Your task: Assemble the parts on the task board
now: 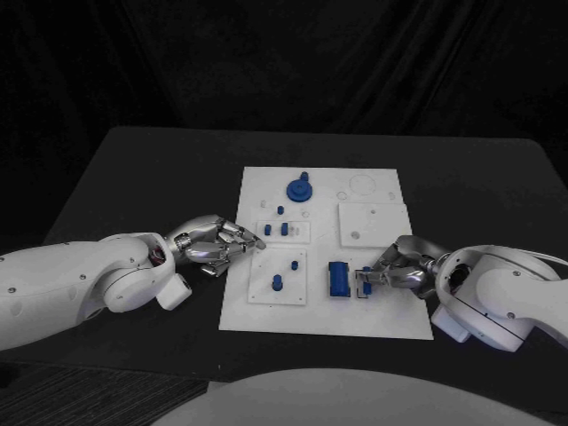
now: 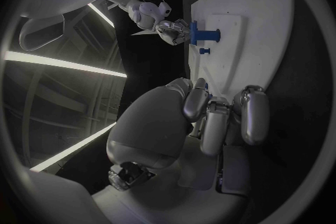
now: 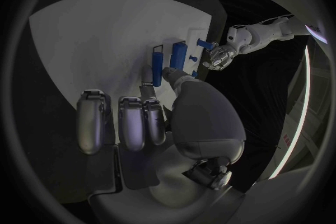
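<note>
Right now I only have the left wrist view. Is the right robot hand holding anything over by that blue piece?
Observer: Yes, it is. In the right wrist view, the thumb of the right robot hand lies by a thin blue bar, next to a wider blue block.
Operator: Anything at the far end of the task board?
Observer: Yes, the head view shows a round blue part standing there.
Operator: Where is the left robot hand along the board?
Observer: At the board's left edge, about halfway along, beside two small blue pegs.
</note>
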Controlling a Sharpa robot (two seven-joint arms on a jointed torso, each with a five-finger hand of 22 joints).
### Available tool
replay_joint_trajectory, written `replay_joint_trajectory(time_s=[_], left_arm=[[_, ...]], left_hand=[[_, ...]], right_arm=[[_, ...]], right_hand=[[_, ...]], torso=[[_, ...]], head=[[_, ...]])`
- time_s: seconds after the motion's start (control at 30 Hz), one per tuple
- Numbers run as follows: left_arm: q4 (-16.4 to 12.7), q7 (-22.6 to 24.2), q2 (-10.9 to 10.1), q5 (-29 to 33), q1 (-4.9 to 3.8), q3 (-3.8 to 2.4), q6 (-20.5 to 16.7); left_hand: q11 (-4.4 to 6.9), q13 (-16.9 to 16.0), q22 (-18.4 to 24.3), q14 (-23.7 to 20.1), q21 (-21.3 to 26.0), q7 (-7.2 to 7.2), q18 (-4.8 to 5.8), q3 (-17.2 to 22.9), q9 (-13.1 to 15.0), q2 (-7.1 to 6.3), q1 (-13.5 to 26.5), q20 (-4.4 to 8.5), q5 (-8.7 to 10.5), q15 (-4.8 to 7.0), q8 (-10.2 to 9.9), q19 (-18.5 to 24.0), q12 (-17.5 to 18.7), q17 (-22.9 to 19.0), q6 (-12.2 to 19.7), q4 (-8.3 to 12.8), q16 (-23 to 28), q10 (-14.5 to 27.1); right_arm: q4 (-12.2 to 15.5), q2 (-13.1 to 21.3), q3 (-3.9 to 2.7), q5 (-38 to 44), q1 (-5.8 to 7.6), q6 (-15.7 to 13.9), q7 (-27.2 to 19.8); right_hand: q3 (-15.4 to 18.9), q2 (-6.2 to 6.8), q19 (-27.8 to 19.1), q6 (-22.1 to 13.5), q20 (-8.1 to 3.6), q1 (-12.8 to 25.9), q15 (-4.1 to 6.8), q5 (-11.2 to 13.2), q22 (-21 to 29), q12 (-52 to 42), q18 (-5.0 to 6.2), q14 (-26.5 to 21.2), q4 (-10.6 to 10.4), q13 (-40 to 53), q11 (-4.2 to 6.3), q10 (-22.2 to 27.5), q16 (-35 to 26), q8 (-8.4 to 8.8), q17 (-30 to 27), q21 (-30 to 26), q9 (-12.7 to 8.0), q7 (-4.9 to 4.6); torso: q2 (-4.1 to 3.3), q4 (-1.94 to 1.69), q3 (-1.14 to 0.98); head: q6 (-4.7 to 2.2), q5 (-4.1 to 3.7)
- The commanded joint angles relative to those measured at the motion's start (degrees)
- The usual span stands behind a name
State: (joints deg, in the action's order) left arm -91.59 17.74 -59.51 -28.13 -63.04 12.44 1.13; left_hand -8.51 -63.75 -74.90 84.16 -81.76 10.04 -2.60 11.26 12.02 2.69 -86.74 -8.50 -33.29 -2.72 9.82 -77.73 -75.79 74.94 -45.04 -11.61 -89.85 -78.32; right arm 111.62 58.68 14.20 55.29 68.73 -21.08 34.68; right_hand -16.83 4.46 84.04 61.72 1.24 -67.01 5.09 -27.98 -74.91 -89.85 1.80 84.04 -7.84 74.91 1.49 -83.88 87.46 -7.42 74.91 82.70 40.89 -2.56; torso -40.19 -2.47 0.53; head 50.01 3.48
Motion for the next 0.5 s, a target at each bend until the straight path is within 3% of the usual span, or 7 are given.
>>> replay_joint_trajectory(time_s=[0.03,0.23,0.5], left_arm=[[-0.1,0.3,0.1,0.4,0.06,-0.03,0.8],[0.0,0.2,0.3,0.4,0.06,-0.03,1.0],[0.1,0.0,0.4,0.4,0.06,-0.03,1.1]], left_hand=[[3.25,-25.9,-9.1,5.8,0.2,-0.07,-0.58,0.4,0.1,-0.53,0.0,-0.20,-0.03,0.29,0.1,0.3,-13.9,15.1,-0.4,-0.1,-0.2,-11.1],[3.25,-25.9,-9.1,5.8,0.2,-0.07,-0.58,0.4,0.1,-0.53,0.0,-0.20,-0.03,0.29,0.1,0.3,-13.9,15.1,-0.4,-0.1,-0.2,-11.1],[3.23,-25.8,-9.0,5.8,0.2,-0.06,-0.60,0.4,0.1,-0.53,0.0,-0.21,-0.03,0.27,0.1,0.4,-13.8,15.1,-0.4,-0.1,-0.2,-11.0]], right_arm=[[-0.1,-0.1,0.00,0.8,-0.10,0.6,0.3],[-0.3,-0.5,0.00,1.0,-0.10,3.0,0.9],[-0.5,-0.8,0.00,2.7,-0.10,4.4,1.8]], right_hand=[[0.5,0.19,2.6,0.3,0.05,0.7,0.00,1.3,-12.4,-0.1,0.22,4.5,0.0,15.1,0.09,-6.1,-0.1,-0.41,6.9,-0.4,-0.1,0.02],[2.0,0.47,2.6,0.7,0.06,2.3,-0.01,6.0,-12.4,-0.1,0.21,4.5,-0.9,15.1,0.10,-6.1,-0.1,-1.06,7.1,-0.3,0.2,0.07],[3.4,0.44,2.6,0.9,-0.32,3.0,0.44,9.0,-12.4,-0.1,0.20,4.5,-1.2,15.1,0.65,-6.1,0.0,-3.42,7.2,-0.3,2.5,0.68]], torso=[[-0.01,0.03,0.01],[-0.02,0.04,0.01],[0.00,-0.01,0.00]], head=[[-0.01,-0.04],[-0.01,0.00],[-0.01,0.13]])
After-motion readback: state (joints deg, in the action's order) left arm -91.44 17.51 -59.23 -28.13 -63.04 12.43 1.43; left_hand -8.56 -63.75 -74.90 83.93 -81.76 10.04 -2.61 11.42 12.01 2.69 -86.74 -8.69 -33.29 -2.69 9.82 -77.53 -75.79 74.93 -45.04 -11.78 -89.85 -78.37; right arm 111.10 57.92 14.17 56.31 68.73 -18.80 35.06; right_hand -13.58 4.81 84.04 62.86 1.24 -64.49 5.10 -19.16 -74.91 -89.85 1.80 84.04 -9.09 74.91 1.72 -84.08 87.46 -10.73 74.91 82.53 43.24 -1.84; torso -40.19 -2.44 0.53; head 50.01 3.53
